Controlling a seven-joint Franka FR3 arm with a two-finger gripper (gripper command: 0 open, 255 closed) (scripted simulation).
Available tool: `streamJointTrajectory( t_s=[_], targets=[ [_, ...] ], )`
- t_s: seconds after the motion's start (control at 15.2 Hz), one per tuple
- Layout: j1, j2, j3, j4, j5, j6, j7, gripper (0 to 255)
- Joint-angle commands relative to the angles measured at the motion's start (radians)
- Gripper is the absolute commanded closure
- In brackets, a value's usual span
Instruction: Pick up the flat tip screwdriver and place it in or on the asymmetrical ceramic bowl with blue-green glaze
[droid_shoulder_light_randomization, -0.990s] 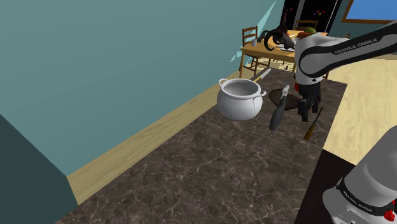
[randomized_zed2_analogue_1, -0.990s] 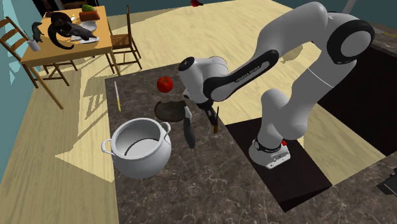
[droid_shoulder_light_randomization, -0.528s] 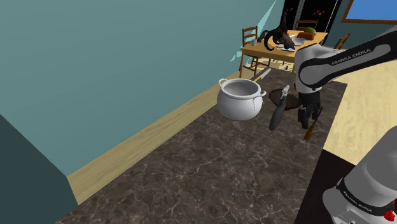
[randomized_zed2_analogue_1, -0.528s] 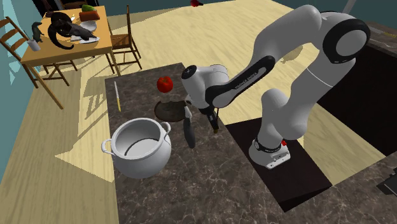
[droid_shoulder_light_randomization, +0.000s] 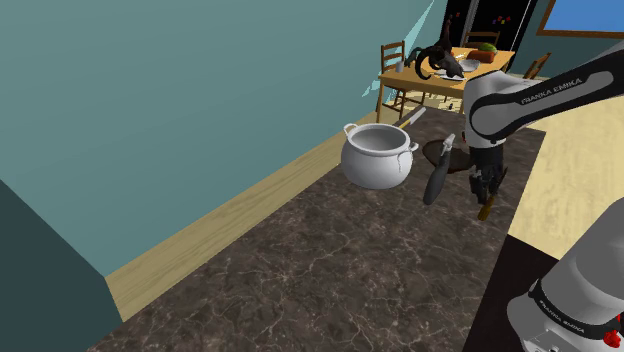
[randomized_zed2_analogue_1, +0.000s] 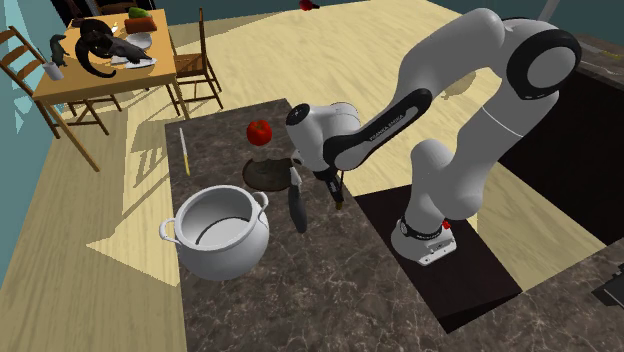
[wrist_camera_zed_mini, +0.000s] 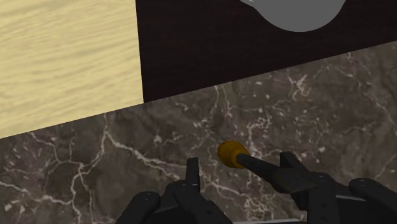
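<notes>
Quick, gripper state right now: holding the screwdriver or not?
Gripper: open, fingers standing apart around the screwdriver, not clasping it.

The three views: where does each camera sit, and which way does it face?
Shoulder view: beside the stand, facing along the dark marbled counter; white arm and black pincer show.
Second exterior view: high up, looking down on the counter; the whole arm shows.
Wrist view: above the pincer, facing down at the amber-handled screwdriver; black fingers show.
Both exterior views share the white two-handled pot.
</notes>
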Motion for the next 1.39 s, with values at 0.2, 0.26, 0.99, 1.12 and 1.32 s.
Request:
streamJointTrajectory(
  t_s=[0.2,0.26,0.99,1.12,1.32],
  targets=[
    [0.000,0.000,0.000,0.000,0.000,0.000,0.000,255],
    [0.000,0.000,0.000,0.000,0.000,0.000,0.000,255],
    [0.000,-0.064,0.018,0.053,0.010,-0.117,-0.007,255],
    [0.000,-0.079,0.023,0.071,0.013,-0.149,-0.009,255],
    [0.001,-0.099,0.030,0.098,0.017,-0.196,-0.012,255]
  ],
)
